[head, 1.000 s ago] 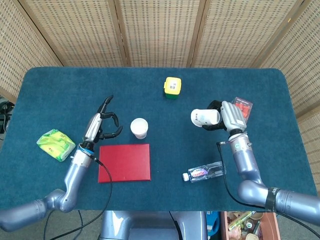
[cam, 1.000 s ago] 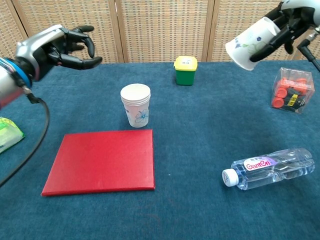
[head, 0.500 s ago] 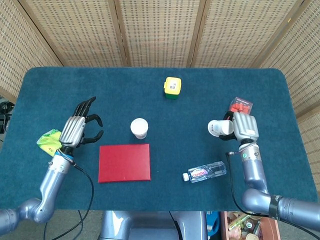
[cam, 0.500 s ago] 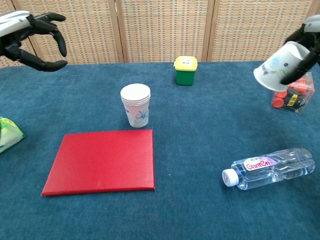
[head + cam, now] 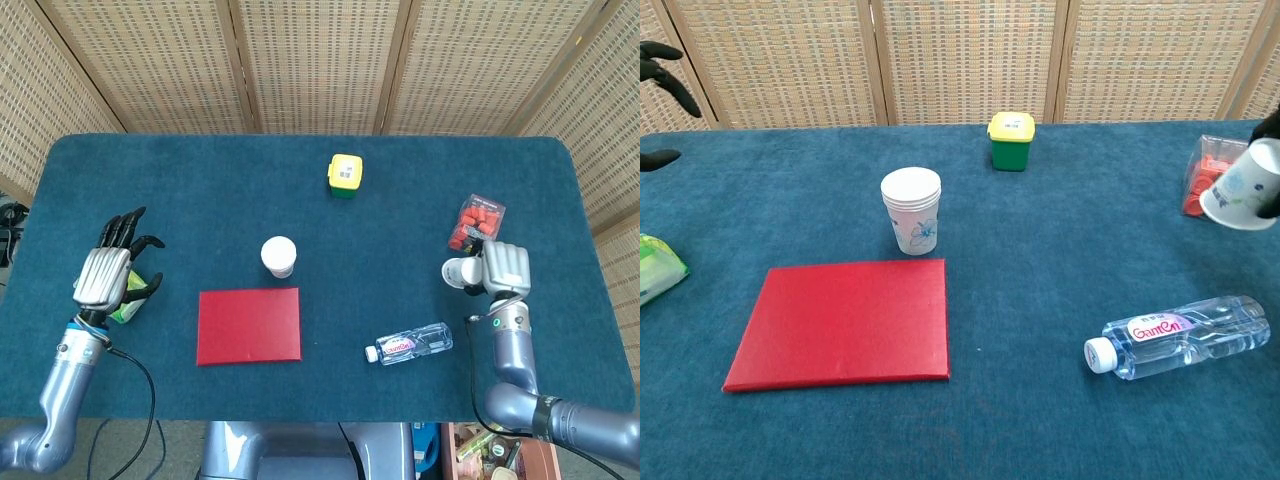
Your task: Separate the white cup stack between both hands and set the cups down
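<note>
Your right hand [image 5: 503, 268] holds one tilted white cup [image 5: 1244, 187]; it's light and crushable, so grip its wall gently. Your left hand [image 5: 103, 275] is spread, empty, well apart from the cup stack [image 5: 911, 209].

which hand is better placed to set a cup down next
The right hand. It already holds a white cup, tilted, low over the table near the clear box. The left hand holds nothing, fingers spread, off by the green packet, well away from the cup stack.
</note>
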